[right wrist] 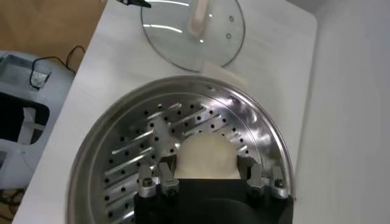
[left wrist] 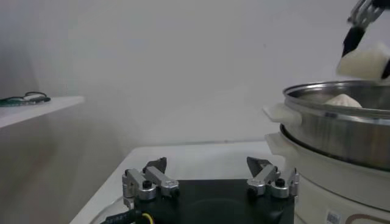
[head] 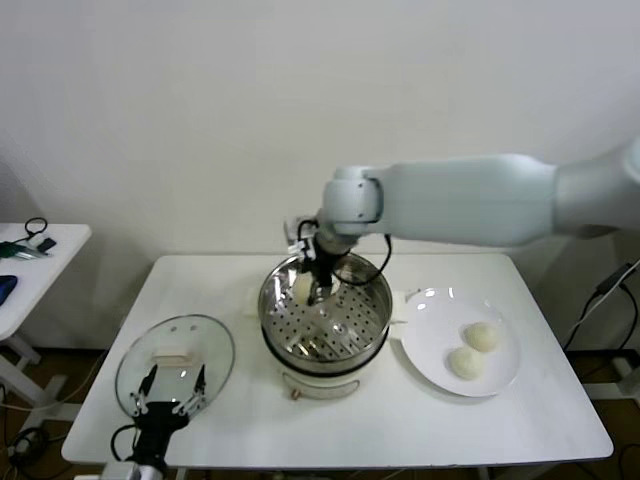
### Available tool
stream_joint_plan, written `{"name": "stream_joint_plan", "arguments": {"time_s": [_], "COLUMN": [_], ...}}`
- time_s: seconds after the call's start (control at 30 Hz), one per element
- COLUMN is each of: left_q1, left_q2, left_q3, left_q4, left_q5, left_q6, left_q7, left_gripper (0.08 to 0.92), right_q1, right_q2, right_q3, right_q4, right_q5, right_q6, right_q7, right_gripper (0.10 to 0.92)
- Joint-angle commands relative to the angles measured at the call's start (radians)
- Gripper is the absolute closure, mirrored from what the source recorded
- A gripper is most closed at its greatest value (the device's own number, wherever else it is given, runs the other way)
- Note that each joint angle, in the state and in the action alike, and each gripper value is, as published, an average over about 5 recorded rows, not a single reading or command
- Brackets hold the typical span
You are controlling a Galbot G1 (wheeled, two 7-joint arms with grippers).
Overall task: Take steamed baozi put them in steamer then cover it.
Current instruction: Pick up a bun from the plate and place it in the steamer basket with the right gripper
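Note:
My right gripper (head: pixel 312 287) hangs over the far left part of the shiny steamer (head: pixel 372 322), shut on a cream-white baozi (head: pixel 302 288). The right wrist view shows that baozi (right wrist: pixel 206 156) pinched between the jaws above the perforated floor (right wrist: pixel 140 146). In the left wrist view, a second pale bun top (left wrist: pixel 345 100) peeks above the steamer rim (left wrist: pixel 329 91). Two more baozi (head: pixel 483 336) (head: pixel 465 362) lie on the white plate (head: pixel 428 335). The glass cover (head: pixel 175 350) rests on the table at front left. My left gripper (head: pixel 172 385) is parked open over the cover's near edge.
The steamer stands mid-table on its white base (head: pixel 318 382). A small side table (head: pixel 35 250) with cables and dark items stands at the far left. A white wall runs behind the table. The right arm (head: pixel 470 200) reaches in from the right above the plate.

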Motion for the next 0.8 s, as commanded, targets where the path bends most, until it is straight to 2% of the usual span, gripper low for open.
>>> {"name": "stream_joint_plan", "arguments": {"time_s": [0.03, 0.43, 0.53, 0.7, 0.8], "left_q1": [0.002, -0.001, -0.001, 0.001, 0.002], "left_q2": [-0.001, 0.003, 0.003, 0.005, 0.005], "left_q3": [-0.002, -0.006, -0.005, -0.007, -0.007], "left_q4": [0.002, 0.005, 0.007, 0.007, 0.005], "left_q5": [-0.001, -0.004, -0.004, -0.005, -0.005], "left_q6": [-0.002, -0.006, -0.008, -0.010, -0.009], "left_q7": [-0.001, -0.002, -0.003, -0.004, -0.003], "left_gripper": [0.177, 0.177, 0.177, 0.177, 0.177], "right_q1": [-0.147, -0.192, -0.188, -0.132, -0.063], "right_q2": [0.102, 0.131, 0.132, 0.103, 0.054], "right_q3": [0.022, 0.023, 0.023, 0.015, 0.005], "right_q4": [-0.105, -0.192, -0.193, -0.165, -0.120], "right_q5": [-0.051, -0.098, -0.096, -0.093, -0.083], "right_q6": [-0.027, -0.014, -0.007, 0.028, 0.066], "right_q7": [0.037, 0.036, 0.033, -0.002, -0.048], "right_gripper": [0.364, 0.363, 0.332, 0.222, 0.205]}}
